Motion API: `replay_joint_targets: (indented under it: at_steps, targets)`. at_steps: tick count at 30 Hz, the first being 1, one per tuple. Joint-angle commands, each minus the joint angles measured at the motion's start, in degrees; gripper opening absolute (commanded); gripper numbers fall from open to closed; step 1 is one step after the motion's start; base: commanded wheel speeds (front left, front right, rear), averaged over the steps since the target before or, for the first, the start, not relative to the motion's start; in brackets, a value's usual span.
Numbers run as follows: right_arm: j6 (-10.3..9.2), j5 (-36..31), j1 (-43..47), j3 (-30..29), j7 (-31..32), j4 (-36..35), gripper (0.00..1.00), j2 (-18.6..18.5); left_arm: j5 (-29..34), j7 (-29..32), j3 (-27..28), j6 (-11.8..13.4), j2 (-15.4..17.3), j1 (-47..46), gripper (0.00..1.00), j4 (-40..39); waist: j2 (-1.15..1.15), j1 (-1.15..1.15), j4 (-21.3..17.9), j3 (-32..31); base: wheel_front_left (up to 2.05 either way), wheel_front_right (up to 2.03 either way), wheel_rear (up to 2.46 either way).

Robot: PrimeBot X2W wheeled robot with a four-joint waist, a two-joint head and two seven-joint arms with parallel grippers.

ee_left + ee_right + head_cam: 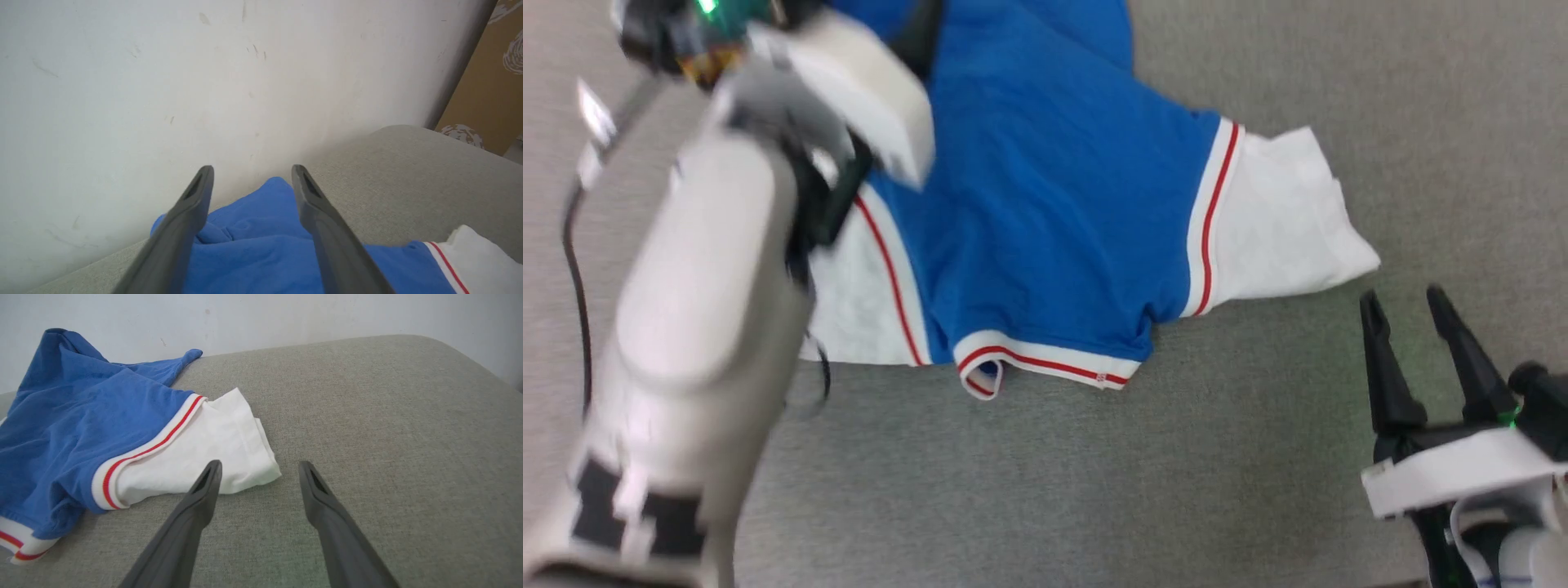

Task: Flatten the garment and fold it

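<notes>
The garment (1054, 204), royal blue with white sleeves and red-striped trim, lies rumpled on a grey cloth surface (1094, 490). Its collar (1045, 359) points toward me. My left forearm (703, 269) reaches up over the garment's left sleeve and looks blurred. In the left wrist view my left gripper (252, 168) is open above bunched blue cloth (253, 228) near the far edge, with nothing between its fingers. My right gripper (1403, 296) is open just off the tip of the white right sleeve (1282, 220). In the right wrist view my right gripper (260, 463) hovers over bare surface beside that sleeve (196, 445).
A pale wall (163, 81) rises directly behind the surface's far edge. A brown cardboard panel (486, 90) stands past the surface's rounded corner. Bare grey surface (388, 437) stretches to the right of the garment and in front of the collar.
</notes>
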Motion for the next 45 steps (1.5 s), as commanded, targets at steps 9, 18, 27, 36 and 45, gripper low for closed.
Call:
replay_joint_targets:
  at_steps: [9,18,27,36,45]
  targets:
    - [-0.05,0.19,4.95,-1.20,1.80,-1.24,1.00,0.15,-1.33,13.79,-10.50,-0.50,5.18,25.76,1.00,-23.11,0.00,0.01,6.63,-12.07,0.00,0.00,0.00]
    - [-0.05,-0.43,4.98,-0.19,3.66,-3.31,1.00,0.15,10.66,14.49,-25.73,-3.03,6.27,27.28,1.00,-12.61,0.00,0.01,7.98,-10.66,0.00,0.00,0.00]
    - [-0.05,-1.37,4.93,-0.04,4.99,-4.80,1.00,0.15,15.42,11.23,-28.92,-2.72,2.15,20.47,1.00,4.55,0.00,0.01,6.93,-9.21,0.00,0.00,0.00]
    - [-0.05,-0.81,5.29,-0.24,5.04,-4.55,1.00,0.15,12.13,9.46,-27.78,-2.13,1.54,21.66,0.00,3.95,0.00,0.01,6.83,-10.05,0.00,0.00,0.00]
    - [-0.05,-0.36,6.02,-0.21,4.92,-4.05,1.00,0.15,4.35,19.61,-31.36,-3.67,8.29,31.67,0.00,-15.18,0.00,0.01,8.72,-11.44,0.00,0.00,0.00]
